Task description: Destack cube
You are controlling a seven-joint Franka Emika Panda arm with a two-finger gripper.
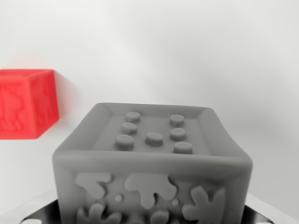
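Wrist view only: grey cube (152, 168) fills the near centre of frame, very close to the camera, top face up with seven raised studs in a recessed panel, front face showing moulded relief blobs and small dots. Red cube (25, 105) sits far left, blurred, cut by the frame edge, well apart from the grey one; it also carries embossed relief on its sides. Surface under both is a plain white desk (196, 56); a dark strip shows at the bottom corners under the grey cube, part of the jaws. Can't tell whether either cube is stacked on anything, the base of each is out of view or unclear. Jaws only partly in view, so can't tell how wide they are or whether they hold anything. Handling, my read: looks like a rigid moulded plastic or printed block, light, stiff, not fragile, matte finish so decent friction. Take it on two opposite side walls, the left and right ones, near the upper rim where the faces are flat; avoid pinching on the relief or the studs. No real long axis, it's roughly equal on all sides; studded face points up, one flat side squarely toward the camera, slight yaw at most.
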